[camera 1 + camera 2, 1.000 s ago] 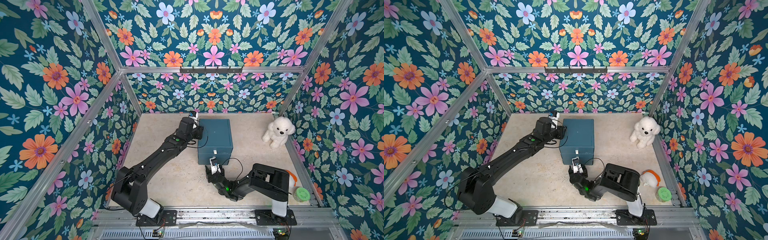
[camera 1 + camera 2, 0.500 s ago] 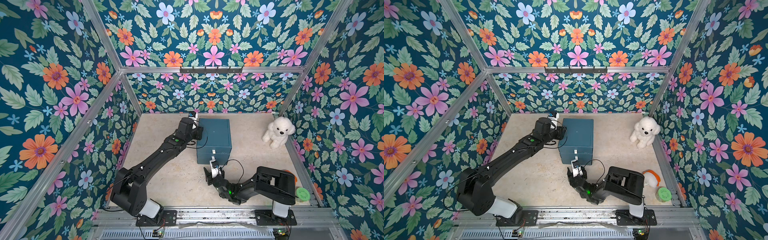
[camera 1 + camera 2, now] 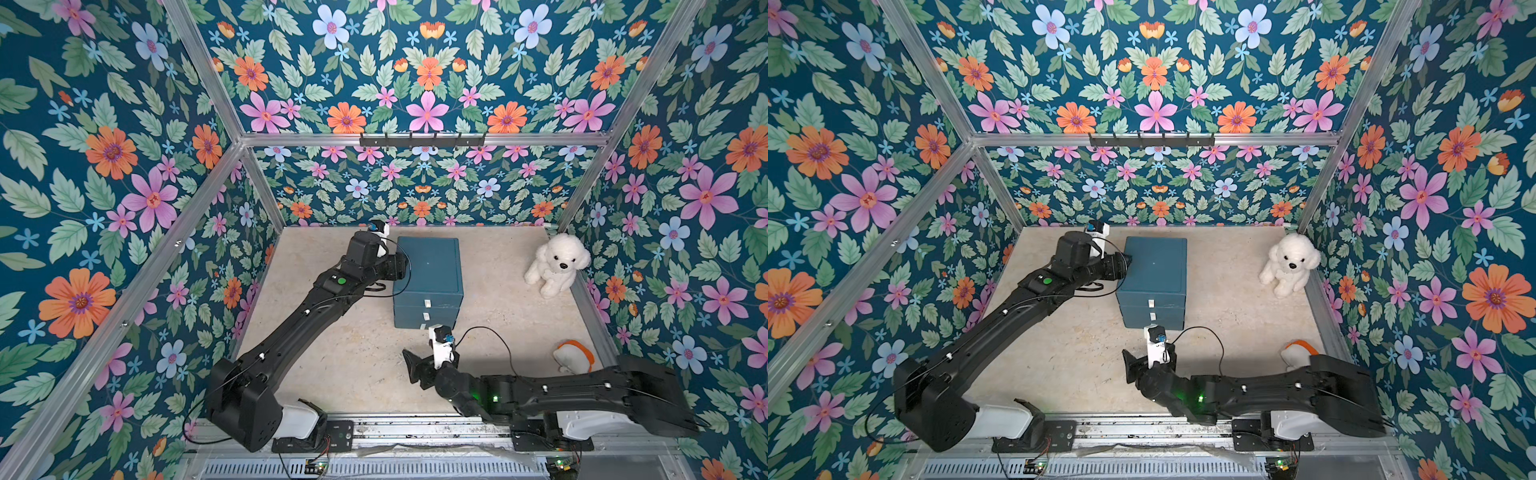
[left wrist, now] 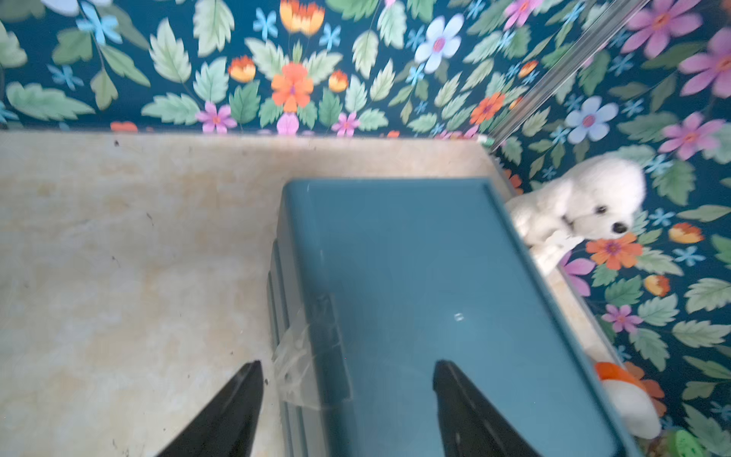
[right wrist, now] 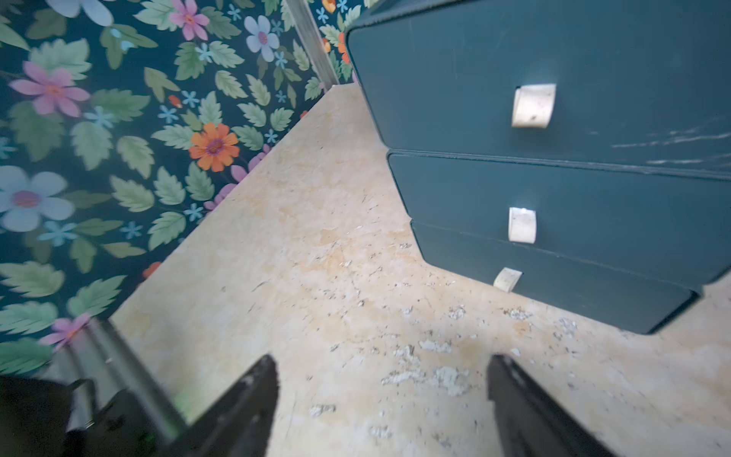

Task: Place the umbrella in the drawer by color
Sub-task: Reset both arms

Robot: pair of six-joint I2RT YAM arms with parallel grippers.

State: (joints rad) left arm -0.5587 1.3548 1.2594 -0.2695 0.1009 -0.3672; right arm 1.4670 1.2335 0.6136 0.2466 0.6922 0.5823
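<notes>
Teal drawer unit (image 3: 430, 266) stands at mid-table toward the back wall, on the beige table (image 3: 332, 353). It has three drawer fronts, all pushed in, each with a small white tab handle (image 5: 532, 105). The top front shows pale scuffs. A strip of clear tape (image 4: 306, 352) lies over one upper side edge.

Left arm (image 3: 299, 328) reaches long and low across the table to the unit's left side. In the left wrist view the left gripper (image 4: 348, 366) has its fingers spread wide and grips nothing, one over the table and the other over the unit's top.

Right arm (image 3: 561, 390) lies low along the front edge. The right gripper (image 5: 381, 364) is just in front of the drawer fronts, fingers spread wide and empty above bare table.

White plush dog (image 3: 557, 264) sits at the right wall, well apart from the unit
</notes>
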